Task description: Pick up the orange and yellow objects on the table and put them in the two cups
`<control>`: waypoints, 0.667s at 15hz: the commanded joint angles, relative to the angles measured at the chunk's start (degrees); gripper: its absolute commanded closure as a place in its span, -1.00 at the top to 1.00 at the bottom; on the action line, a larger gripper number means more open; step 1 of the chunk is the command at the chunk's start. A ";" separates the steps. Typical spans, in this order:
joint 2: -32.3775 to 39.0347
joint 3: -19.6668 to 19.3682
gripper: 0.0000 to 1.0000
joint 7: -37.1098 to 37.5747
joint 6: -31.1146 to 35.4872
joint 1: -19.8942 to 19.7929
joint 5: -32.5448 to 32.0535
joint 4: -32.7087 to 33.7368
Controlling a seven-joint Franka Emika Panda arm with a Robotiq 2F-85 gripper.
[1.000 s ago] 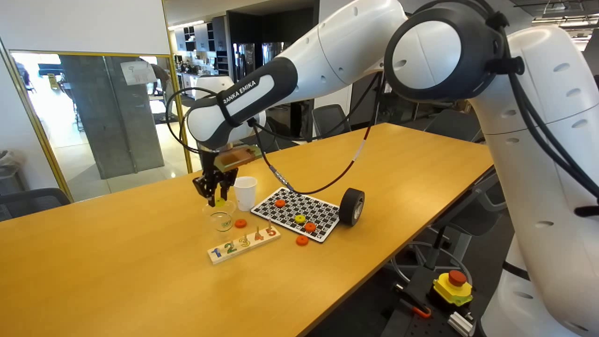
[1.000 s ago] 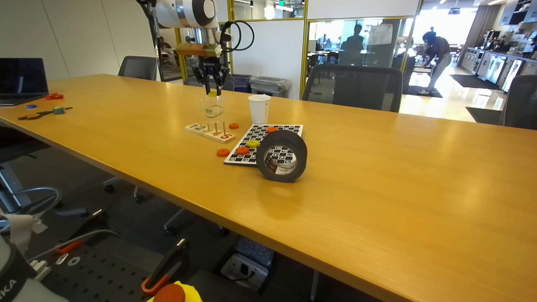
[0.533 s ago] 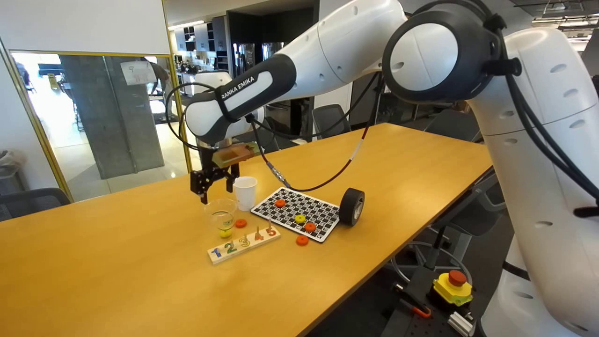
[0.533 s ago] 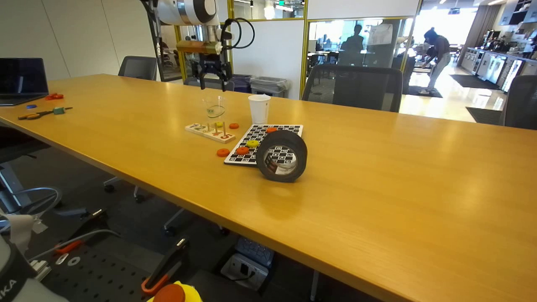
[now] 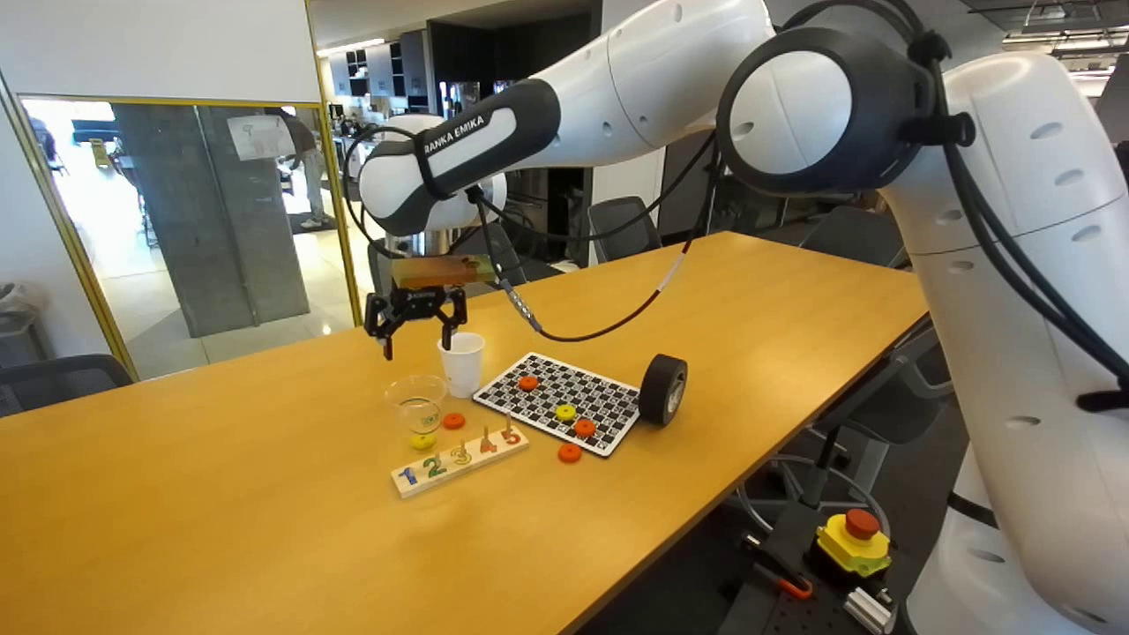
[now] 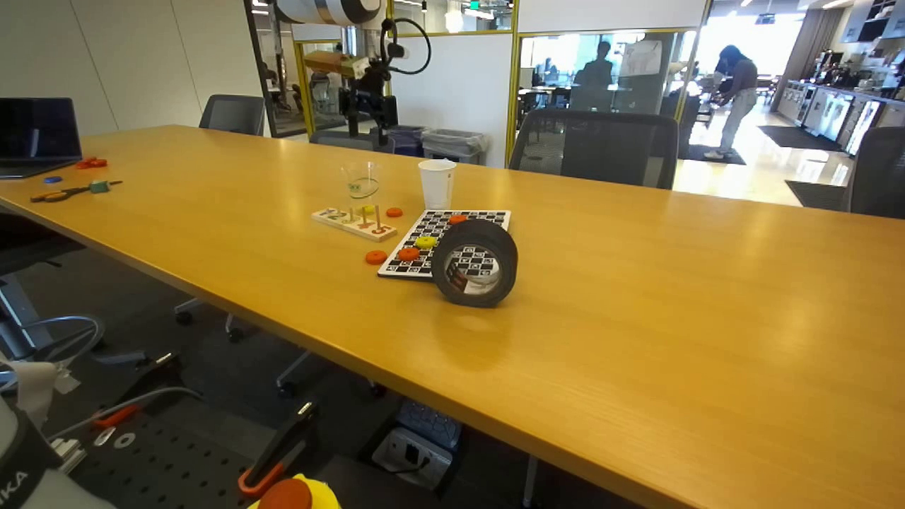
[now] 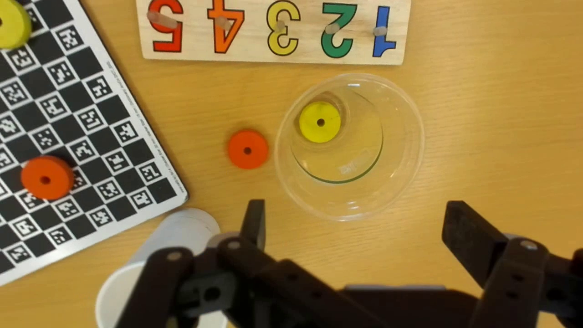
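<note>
My gripper (image 5: 417, 350) stands open above the cups, its fingers (image 7: 473, 239) wide apart with nothing between them. Below it on the wooden table (image 5: 265, 494) is a clear cup (image 7: 401, 152), and inside that cup lies a yellow disc (image 7: 314, 131). A white cup (image 5: 463, 367) stands upright beside it, partly behind the gripper in the wrist view. One orange disc (image 7: 241, 157) rests on the table near the clear cup. The checkered board carries a yellow disc (image 5: 565, 412) and two orange discs, one far (image 5: 527, 383) and one near (image 5: 585, 428). Another orange disc (image 5: 570, 452) sits just off its edge.
The checkered board (image 5: 551, 407) lies next to the white cup, with a black tape roll (image 6: 437, 265) standing at its end. A numbered peg board (image 5: 459, 460) is close to the clear cup. A laptop (image 6: 35, 134) and pliers (image 6: 67, 192) occupy the table's far end.
A second ago the gripper was shut on a yellow disc over the clear cup. It opened, the disc dropped into that cup, and the gripper has risen and turned.
</note>
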 commanded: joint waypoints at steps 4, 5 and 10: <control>3.54 -3.47 1.00 15.74 -2.34 -0.12 4.07 6.51; 3.95 -3.91 1.00 18.15 -1.82 -0.12 4.58 6.62; 8.27 -4.71 1.00 29.82 -1.36 -1.19 7.58 9.36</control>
